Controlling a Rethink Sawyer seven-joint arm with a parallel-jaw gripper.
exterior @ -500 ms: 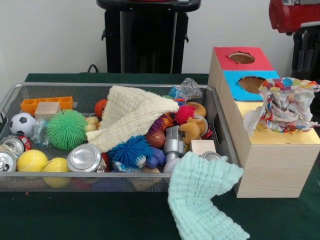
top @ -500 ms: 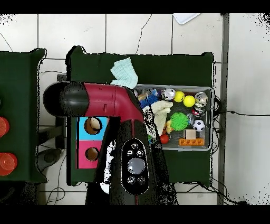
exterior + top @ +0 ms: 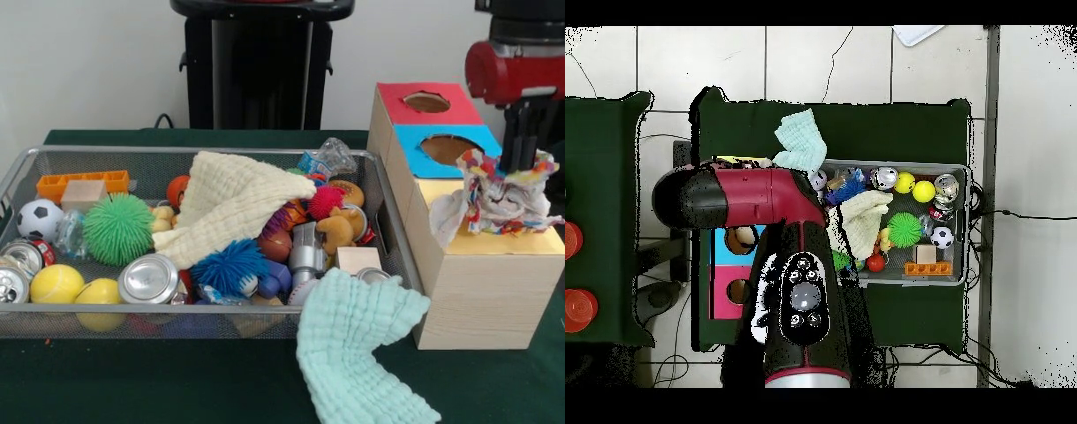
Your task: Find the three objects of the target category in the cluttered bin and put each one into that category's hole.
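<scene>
A crumpled whitish wrapper with red, yellow and blue patches rests on the yellow top of the wooden box. My gripper comes down from above with its black fingers close together, sunk into the wrapper's top. In the overhead view the arm hides the gripper, and a strip of the wrapper shows beyond it. The silver mesh bin lies to the left, full of clutter. A clear crinkly piece with blue and red patches sits at its far right corner. No other whitish wrapper shows.
The wooden box also has a red-topped hole and a blue-topped hole. A cream cloth lies over the bin's middle. A mint cloth hangs over its front right rim. Spiky balls, cans and balls fill the bin.
The arm has come down. The wrapper sits lower and more squashed on the yellow top, with the fingers now showing in it.
</scene>
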